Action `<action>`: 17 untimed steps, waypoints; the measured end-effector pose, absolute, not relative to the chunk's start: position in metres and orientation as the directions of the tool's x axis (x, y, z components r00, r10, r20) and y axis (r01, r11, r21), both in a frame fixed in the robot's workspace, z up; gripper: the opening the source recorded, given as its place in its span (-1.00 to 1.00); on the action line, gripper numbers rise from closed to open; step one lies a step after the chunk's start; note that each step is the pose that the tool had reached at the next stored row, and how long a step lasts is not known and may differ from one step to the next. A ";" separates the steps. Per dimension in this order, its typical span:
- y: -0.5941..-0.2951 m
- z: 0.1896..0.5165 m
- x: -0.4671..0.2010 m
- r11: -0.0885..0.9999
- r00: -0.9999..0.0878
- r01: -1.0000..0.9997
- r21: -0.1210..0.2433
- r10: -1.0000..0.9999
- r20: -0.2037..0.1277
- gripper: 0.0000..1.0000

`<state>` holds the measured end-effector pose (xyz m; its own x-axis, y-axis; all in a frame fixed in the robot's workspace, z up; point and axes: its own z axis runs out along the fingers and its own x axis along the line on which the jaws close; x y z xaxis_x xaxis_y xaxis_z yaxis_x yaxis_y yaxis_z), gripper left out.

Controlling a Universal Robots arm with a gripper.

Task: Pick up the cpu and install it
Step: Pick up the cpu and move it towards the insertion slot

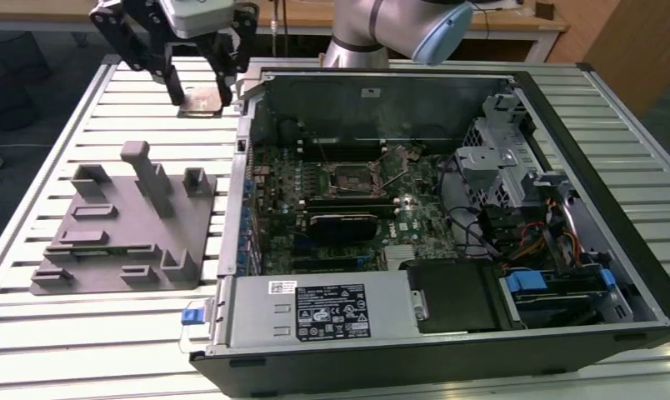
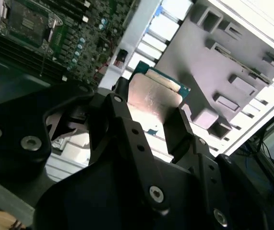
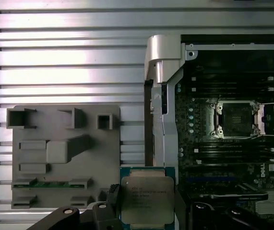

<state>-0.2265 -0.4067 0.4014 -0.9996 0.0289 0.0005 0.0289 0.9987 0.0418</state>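
Observation:
The cpu is a thin square chip with a pale metal top and a green rim. It hangs level between my gripper's two black fingers, over the slatted table near its far edge, at the exterior view's left of the open computer case. Both wrist views show the cpu close up, pinched at two opposite edges by the fingers. The gripper is shut on it. The bare cpu socket sits on the motherboard inside the case with its retaining frame open.
A grey plastic fixture with raised posts and slots lies on the table at the exterior view's left of the case. The case's metal wall stands between the gripper and the motherboard. Inside are a black heatsink, the power supply and drive cages.

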 end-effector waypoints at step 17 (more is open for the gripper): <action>-0.407 0.401 -0.194 0.999 -1.000 0.029 0.042 0.029 0.000 0.07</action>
<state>-0.1945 -0.4067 0.4012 -0.9996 0.0289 0.0004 0.0289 0.9987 0.0418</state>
